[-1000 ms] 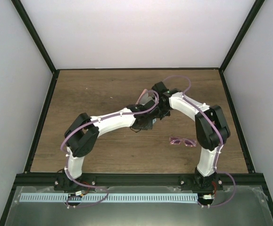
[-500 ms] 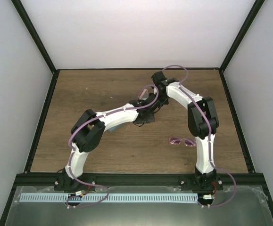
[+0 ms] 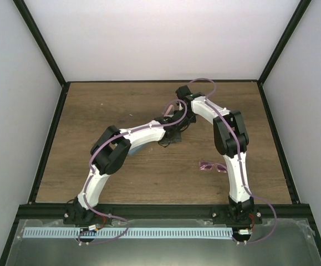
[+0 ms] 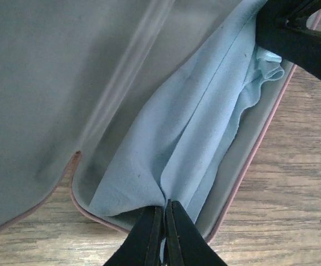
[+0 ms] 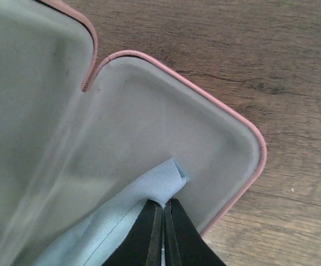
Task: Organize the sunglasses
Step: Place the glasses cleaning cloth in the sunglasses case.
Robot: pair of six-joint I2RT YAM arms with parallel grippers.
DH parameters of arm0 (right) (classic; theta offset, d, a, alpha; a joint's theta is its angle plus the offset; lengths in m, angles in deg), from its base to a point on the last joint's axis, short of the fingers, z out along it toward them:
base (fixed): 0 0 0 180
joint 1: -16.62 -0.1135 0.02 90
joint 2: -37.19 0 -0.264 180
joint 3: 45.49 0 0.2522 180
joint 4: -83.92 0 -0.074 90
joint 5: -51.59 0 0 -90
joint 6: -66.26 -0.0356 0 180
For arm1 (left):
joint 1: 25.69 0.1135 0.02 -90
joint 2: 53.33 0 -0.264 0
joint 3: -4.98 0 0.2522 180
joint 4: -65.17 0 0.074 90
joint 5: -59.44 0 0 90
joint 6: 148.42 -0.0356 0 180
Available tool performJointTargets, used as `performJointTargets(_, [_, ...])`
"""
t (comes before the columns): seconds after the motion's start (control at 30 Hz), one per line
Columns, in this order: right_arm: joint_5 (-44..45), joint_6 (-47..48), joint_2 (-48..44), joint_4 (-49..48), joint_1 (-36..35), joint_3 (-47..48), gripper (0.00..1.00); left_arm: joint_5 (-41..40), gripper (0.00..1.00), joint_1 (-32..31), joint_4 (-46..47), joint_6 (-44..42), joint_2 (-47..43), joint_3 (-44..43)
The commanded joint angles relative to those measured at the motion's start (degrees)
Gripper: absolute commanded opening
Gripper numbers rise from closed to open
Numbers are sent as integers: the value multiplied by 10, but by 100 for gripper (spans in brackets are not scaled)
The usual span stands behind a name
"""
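Observation:
A pinkish-purple pair of sunglasses [image 3: 213, 166] lies on the wooden table, right of centre and near my right arm. Both grippers meet further back over an open pink case [image 4: 258, 151] with grey lining. A pale blue cloth [image 4: 193, 122] lies stretched along the inside of the case. My left gripper [image 4: 166, 208] is shut on one end of the cloth. At the other end, my right gripper [image 5: 163, 204] is shut on a rolled corner of the cloth [image 5: 168, 180], close to the rounded end of the case [image 5: 249, 136]. The right gripper's black fingers [image 4: 296, 36] show in the left wrist view.
The case's open lid [image 4: 44, 83] stands up beside the tray half, to the left in both wrist views. Black frame rails [image 3: 48, 138] border the brown table on all sides, with white walls beyond. Both arms arch inward over the table's middle.
Both elbows have swung inward toward the centre, and the two grippers have shifted slightly toward the far side. Both stay shut on the cloth. The sunglasses have not moved.

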Motion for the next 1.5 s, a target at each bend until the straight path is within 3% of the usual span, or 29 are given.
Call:
performJointTargets(0.0, [25,9,13,-23,4,32,1,10,4,4,-12,-15,18,-12])
performJointTargets(0.7, [-48,-15,-169,-87,2,-250,1,-30,4,27,-24,-70,-49,106])
performJointTargets(0.97, [-100,-39,-240,-96,-2,-319,1,41,4,27,-19,-175,-60,100])
performJointTargets(1.23, [-97,-39,-242,-101,-1,-310,1,121,4,25,-7,-213,-85,109])
performJointTargets(1.47, [-66,-24,-198,-86,5,-249,1,124,4,25,-9,-209,-90,111])
